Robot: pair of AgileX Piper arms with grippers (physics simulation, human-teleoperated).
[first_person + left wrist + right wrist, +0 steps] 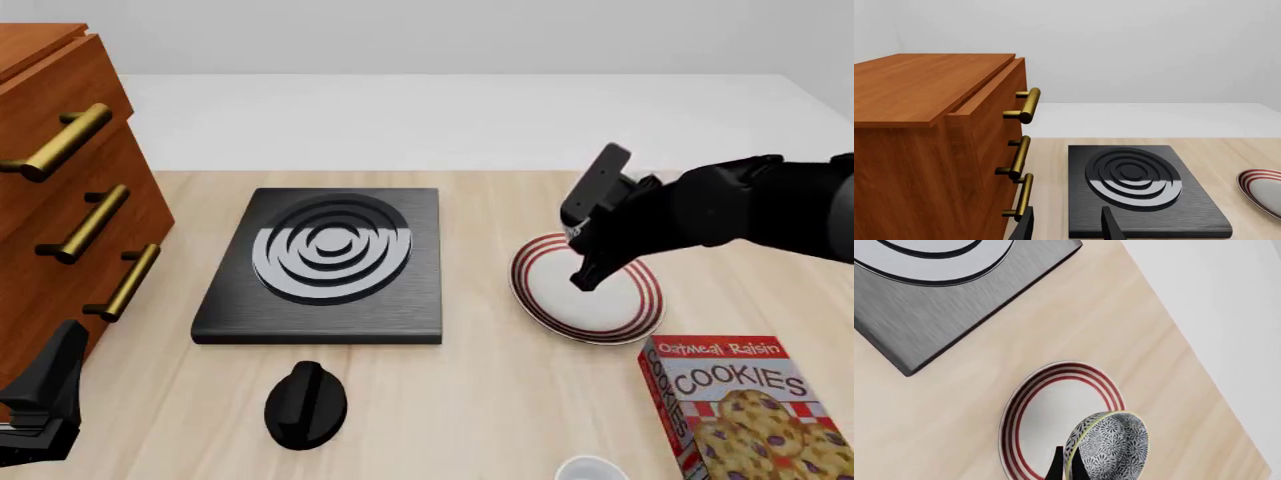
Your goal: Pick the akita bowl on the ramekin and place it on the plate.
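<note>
Gripping the speckled, round akita bowl (pixel 1111 445) by its rim, right fingers (pixel 1066 467) closed, above the glossy red-ringed plate (pixel 1044 410) on pale woodgrain counter (pixel 481 400); left fingers (pixel 1067 227) parted, holding nothing.

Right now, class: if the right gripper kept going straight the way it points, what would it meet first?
Most likely the plate. The right gripper, shut on the rim of the speckled bowl, points down at the plate's white centre, with nothing else between. How far above it hangs is unclear.
</note>
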